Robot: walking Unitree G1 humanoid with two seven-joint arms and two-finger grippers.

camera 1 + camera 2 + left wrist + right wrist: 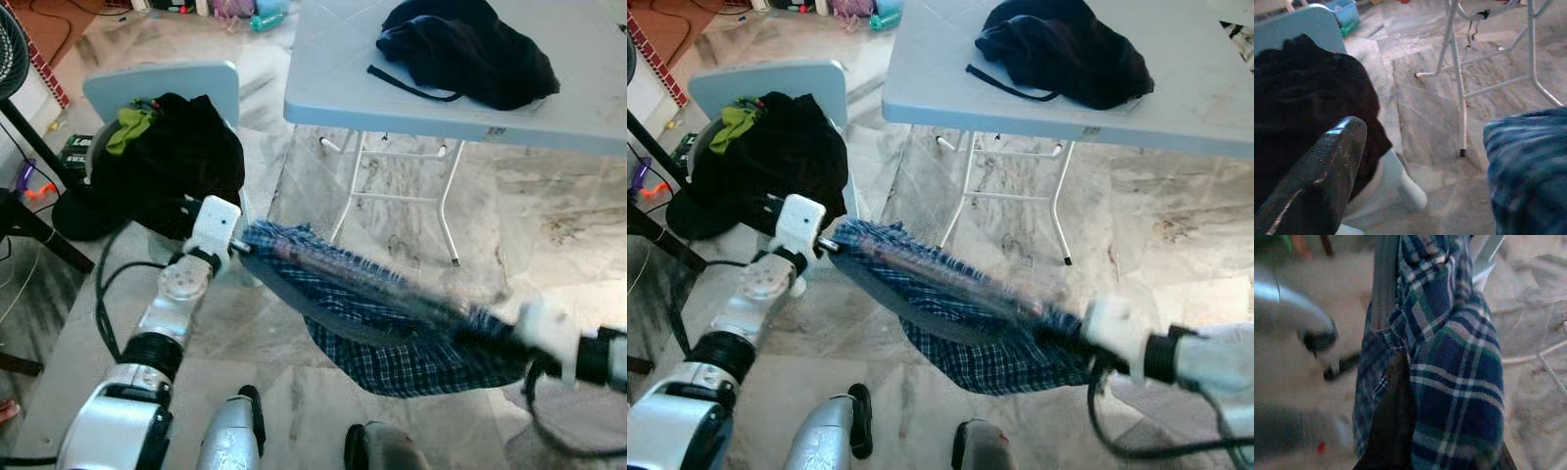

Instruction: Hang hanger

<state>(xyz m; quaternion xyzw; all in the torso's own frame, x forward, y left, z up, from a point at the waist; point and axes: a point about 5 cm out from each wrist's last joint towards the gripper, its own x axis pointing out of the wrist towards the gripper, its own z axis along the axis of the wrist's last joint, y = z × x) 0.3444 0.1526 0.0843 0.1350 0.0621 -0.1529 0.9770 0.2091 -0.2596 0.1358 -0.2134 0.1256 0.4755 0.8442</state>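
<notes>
The right gripper (1087,338) at four o'clock pinches the plaid shirt (392,313), the left gripper (238,247) at nine pinches its other end; light, limp cloth, best held at stiffer edges.

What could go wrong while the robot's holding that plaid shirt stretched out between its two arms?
1. The plaid shirt sags low between the left gripper and the right gripper, just in front of the robot's own legs, so it might drag or snag there.
2. The head views blur around the right end, suggesting motion; the cloth could slip off.
3. The folding table and a chair piled with dark clothes stand close ahead; a swing could catch a table leg.
</notes>
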